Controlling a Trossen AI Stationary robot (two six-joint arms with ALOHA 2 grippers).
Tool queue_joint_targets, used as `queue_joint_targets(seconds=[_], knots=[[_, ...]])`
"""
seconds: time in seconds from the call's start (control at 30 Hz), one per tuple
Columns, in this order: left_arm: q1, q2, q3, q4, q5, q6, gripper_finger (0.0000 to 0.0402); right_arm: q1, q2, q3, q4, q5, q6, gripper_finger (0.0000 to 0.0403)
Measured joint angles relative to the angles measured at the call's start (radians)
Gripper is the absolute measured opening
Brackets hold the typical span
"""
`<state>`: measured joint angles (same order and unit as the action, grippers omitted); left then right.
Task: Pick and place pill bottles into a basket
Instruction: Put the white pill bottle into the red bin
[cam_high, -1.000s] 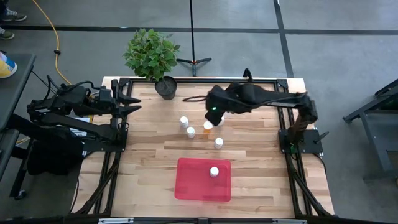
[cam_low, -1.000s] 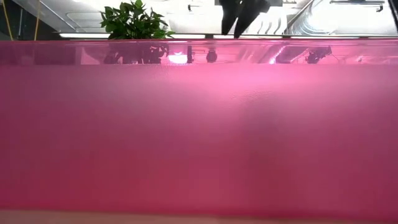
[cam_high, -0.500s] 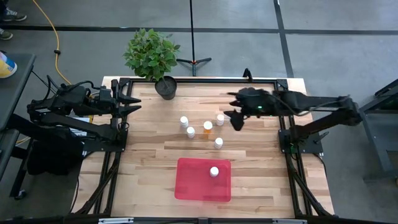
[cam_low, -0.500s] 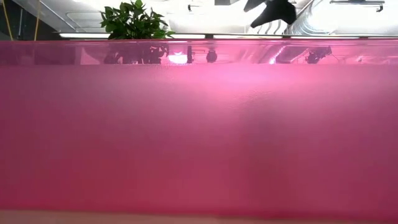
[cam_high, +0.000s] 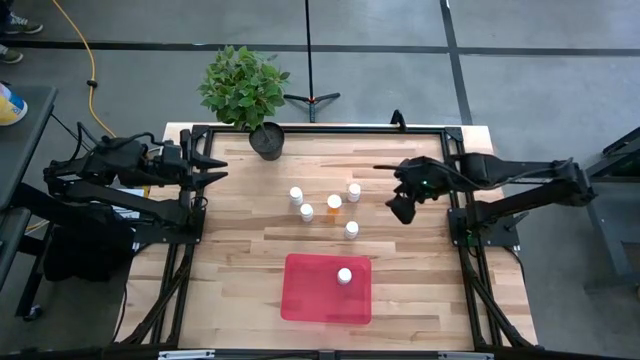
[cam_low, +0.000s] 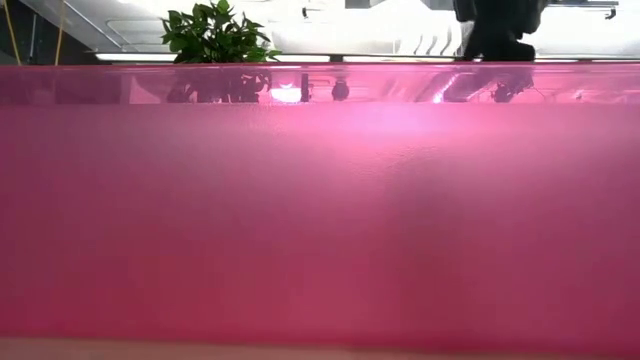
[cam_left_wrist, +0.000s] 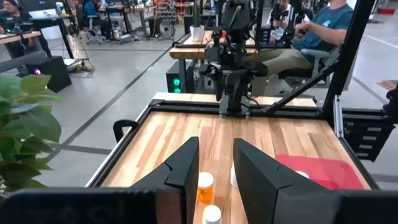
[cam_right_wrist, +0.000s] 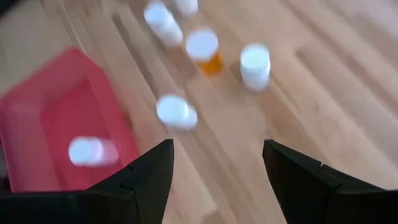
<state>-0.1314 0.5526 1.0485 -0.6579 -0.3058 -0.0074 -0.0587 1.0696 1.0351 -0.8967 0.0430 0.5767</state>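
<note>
- The right gripper (cam_high: 400, 207), dark two-fingered, hangs right of centre in the high view, fingers spread wide and empty
- Five small white-capped pill bottles (cam_high: 351, 191) stand mid-frame, one amber-orange
- One bottle sits in the flat red basket (cam_high: 305, 298), lower centre
- The left gripper (cam_high: 210, 167) waits upper left, fingers pinched narrow

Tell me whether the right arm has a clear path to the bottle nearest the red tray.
Probably yes. The right hand is open and empty, beside that bottle, with only bare table between them.
</note>
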Motion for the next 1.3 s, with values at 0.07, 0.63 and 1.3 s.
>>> queue_joint_targets(seconds=[0.07, 0.63, 1.3], knots=[[0.000, 0.000, 0.000, -0.002, 0.000, 0.000, 0.0134, -0.012, 0.008, 0.000, -0.032, -0.026, -0.005, 0.0238], [0.000, 0.000, 0.000, 0.002, 0.000, 0.000, 0.0133, 0.007, 0.155, 0.001, -0.094, -0.206, -0.110, 0.0238], [0.000, 0.000, 0.000, 0.002, 0.000, 0.001, 0.0133, 0.050, 0.390, 0.199, -0.154, -0.142, -0.309, 0.0238]])
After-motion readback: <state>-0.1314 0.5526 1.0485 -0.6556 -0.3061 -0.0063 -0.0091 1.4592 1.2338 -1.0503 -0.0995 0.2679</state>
